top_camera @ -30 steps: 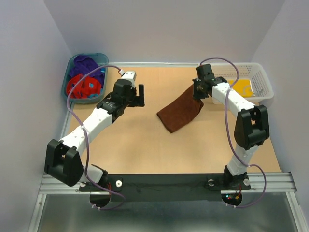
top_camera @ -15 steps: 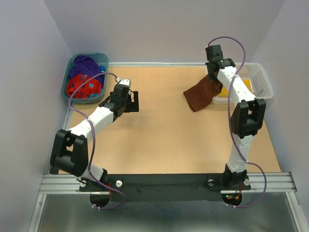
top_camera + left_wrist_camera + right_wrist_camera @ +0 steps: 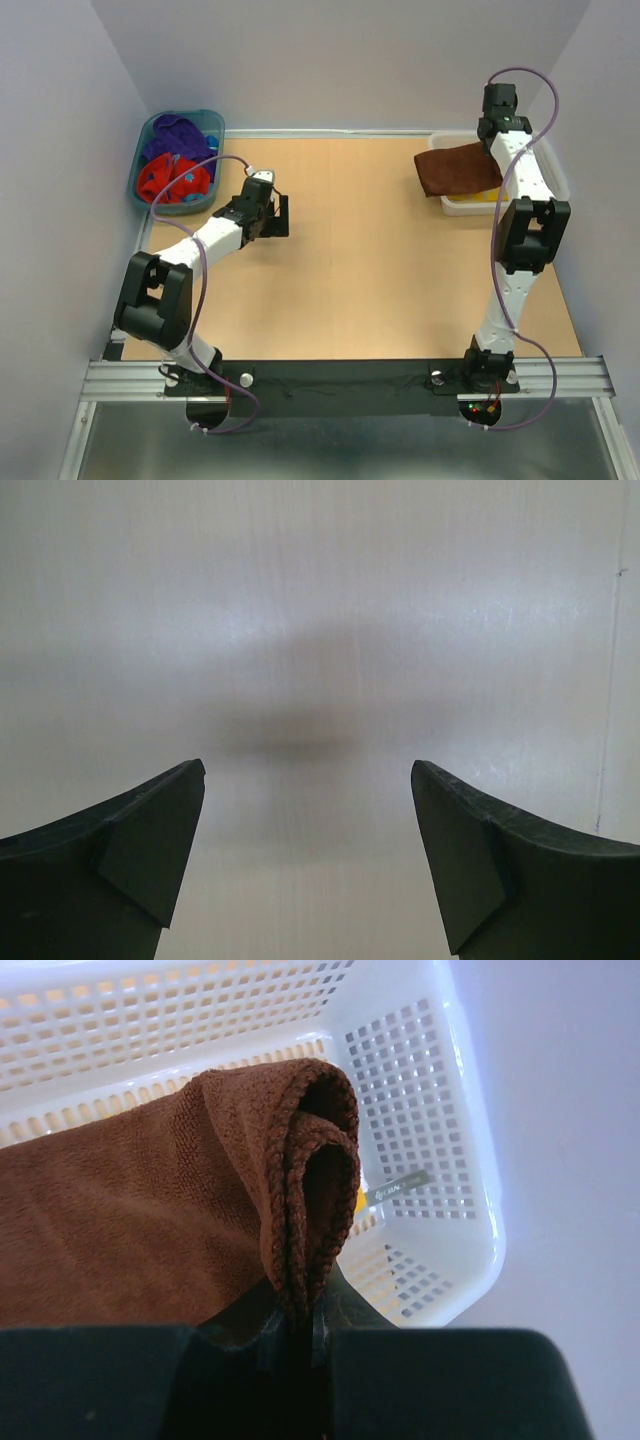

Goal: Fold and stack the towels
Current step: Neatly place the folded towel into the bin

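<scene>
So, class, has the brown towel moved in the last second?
Yes. The brown towel has shifted right and farther back, from the middle of the table to over the white basket, which has stayed put.

No legible text anywhere; tiny grey tag [image 3: 395,1188] inside the white mesh basket [image 3: 470,1160], print unreadable.

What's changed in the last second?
The right gripper, shut on the brown towel, carried it from mid-table rightward and away, over the white basket. The left gripper, open and empty, drew back slightly. The towels in the teal tub stayed put.
</scene>
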### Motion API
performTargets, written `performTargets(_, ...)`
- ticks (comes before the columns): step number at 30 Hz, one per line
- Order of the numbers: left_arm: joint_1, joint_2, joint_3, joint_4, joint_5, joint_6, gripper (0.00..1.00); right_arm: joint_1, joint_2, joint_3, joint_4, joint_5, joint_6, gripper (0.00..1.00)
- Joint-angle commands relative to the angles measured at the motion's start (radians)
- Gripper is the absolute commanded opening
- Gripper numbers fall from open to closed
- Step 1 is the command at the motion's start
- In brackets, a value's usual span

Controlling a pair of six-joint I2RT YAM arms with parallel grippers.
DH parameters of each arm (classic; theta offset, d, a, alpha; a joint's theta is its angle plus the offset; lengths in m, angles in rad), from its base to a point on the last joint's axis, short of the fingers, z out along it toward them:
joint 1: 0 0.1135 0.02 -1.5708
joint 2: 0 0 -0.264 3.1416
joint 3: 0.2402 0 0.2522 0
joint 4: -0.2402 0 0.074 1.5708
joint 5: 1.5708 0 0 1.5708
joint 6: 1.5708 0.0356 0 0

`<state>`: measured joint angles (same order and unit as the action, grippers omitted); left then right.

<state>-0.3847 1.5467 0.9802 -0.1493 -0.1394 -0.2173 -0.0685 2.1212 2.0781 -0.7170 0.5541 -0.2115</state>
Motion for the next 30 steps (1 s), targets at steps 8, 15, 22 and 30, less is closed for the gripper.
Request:
performTargets(8, 0.001, 0.027, 0.034, 0.011, -0.002, 0.018, 0.95, -0.016, 0.048, 0.007, 0.174, 0.044, -0.075, 0.00)
performTargets(15, 0.003, 0.035, 0.035, 0.011, 0.004, 0.018, 0.95, -0.020, 0.068, 0.014, 0.192, 0.056, -0.095, 0.00)
performTargets(22, 0.001, 0.038, 0.034, 0.011, 0.008, 0.018, 0.95, -0.031, 0.115, 0.007, 0.202, 0.093, -0.101, 0.01)
performTargets(30, 0.001, 0.052, 0.037, 0.010, 0.014, 0.018, 0.95, -0.047, 0.187, 0.030, 0.238, 0.155, -0.101, 0.09)
